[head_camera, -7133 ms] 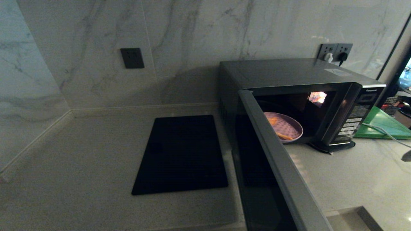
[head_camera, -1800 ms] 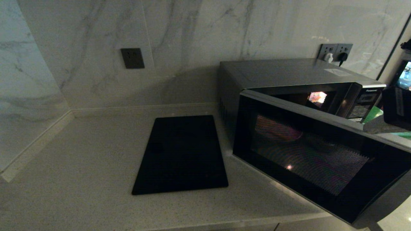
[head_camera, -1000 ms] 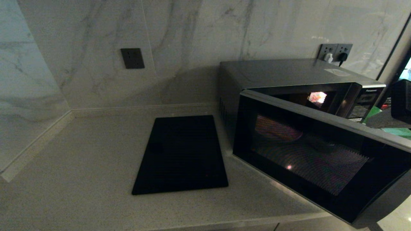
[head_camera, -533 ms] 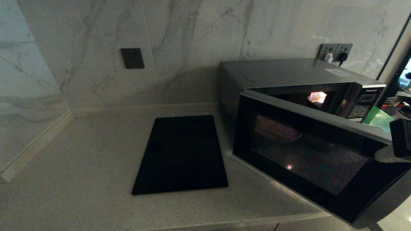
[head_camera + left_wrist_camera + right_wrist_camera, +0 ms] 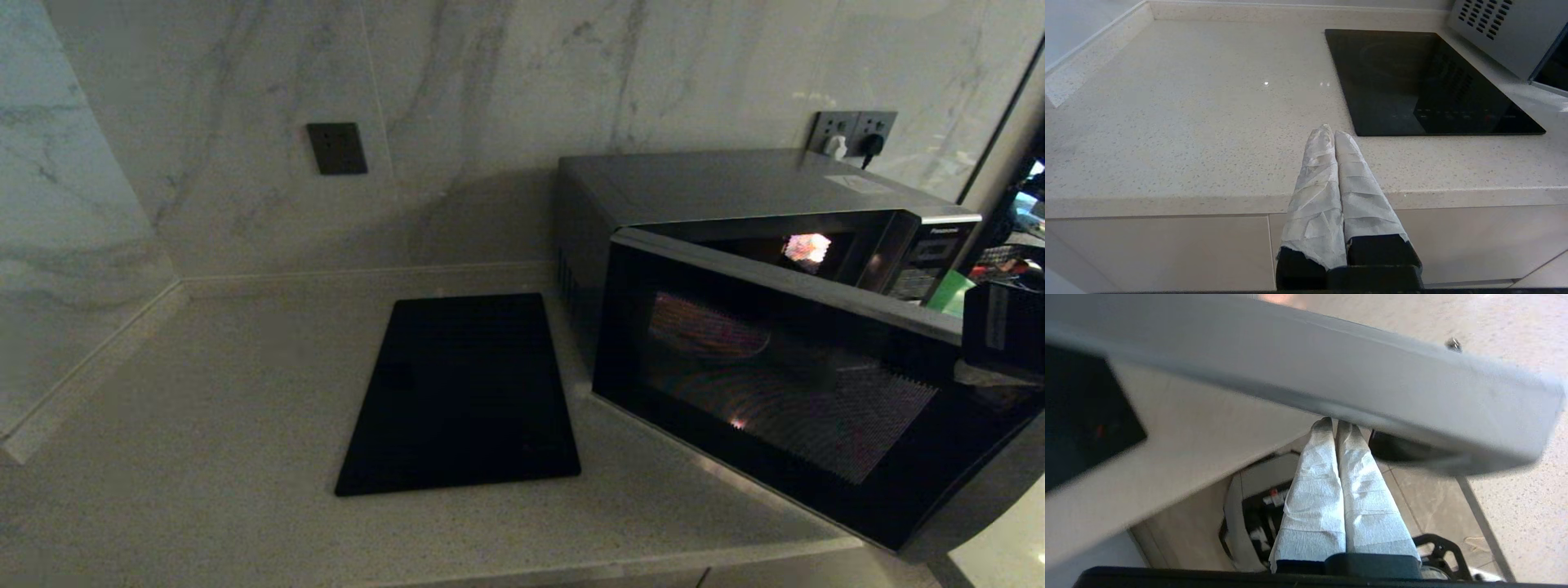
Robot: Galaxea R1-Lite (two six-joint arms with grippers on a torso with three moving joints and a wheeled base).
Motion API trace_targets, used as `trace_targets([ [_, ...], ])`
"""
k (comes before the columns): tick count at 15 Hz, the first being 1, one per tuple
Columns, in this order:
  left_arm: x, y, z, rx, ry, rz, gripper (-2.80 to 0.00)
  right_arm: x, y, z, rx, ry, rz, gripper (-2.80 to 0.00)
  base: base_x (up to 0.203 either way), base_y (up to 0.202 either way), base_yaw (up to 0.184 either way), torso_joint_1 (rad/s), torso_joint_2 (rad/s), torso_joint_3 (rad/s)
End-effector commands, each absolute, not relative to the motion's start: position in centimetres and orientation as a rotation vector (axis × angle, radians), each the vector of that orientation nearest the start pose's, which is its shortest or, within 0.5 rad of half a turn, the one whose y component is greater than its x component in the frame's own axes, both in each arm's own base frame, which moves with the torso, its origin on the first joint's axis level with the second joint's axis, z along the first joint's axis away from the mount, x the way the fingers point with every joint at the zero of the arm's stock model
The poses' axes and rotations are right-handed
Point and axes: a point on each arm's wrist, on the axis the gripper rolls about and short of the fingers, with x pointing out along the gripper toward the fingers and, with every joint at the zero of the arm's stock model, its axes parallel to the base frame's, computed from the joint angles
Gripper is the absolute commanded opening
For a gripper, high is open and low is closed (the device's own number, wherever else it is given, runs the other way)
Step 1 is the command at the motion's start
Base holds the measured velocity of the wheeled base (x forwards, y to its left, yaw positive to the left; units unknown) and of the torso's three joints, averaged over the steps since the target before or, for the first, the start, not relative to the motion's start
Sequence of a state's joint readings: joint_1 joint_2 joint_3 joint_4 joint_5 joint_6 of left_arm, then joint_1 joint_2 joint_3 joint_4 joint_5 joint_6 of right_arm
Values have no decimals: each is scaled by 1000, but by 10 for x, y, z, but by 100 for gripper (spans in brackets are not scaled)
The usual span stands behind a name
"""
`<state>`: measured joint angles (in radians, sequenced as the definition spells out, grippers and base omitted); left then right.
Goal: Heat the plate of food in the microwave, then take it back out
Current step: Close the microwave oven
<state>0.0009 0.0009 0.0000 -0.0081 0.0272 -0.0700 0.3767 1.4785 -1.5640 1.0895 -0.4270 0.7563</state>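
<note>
microwave [image 5: 735,212] silver-grey, dark glass door [image 5: 800,400] half-open

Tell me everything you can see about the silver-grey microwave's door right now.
The microwave door is a dark glass panel in a silver-grey frame with a dotted mesh window. It stands partly open, hinged at its left, swung out over the pale counter edge. The right gripper, fingers shut together, has its tips at the door's free edge.

Black cooktop panel [image 5: 461,392] flat on countertop [image 5: 204,425].
</note>
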Motion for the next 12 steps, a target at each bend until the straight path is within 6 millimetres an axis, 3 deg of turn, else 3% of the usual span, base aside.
trace_targets([
  [1, -23, 1, 76, -71, -8, 29, -280, 201, 56, 301, 335, 838, -447, -280, 0, 0, 0, 0, 0, 0],
  [7, -23, 1, 76, -71, -7, 27, -280, 241, 52, 290, 392, 770, -485, -280, 0, 0, 0, 0, 0, 0],
  [12, -23, 1, 76, -71, -8, 29, -280, 291, 41, 282, 455, 697, -529, -280, 0, 0, 0, 0, 0, 0],
])
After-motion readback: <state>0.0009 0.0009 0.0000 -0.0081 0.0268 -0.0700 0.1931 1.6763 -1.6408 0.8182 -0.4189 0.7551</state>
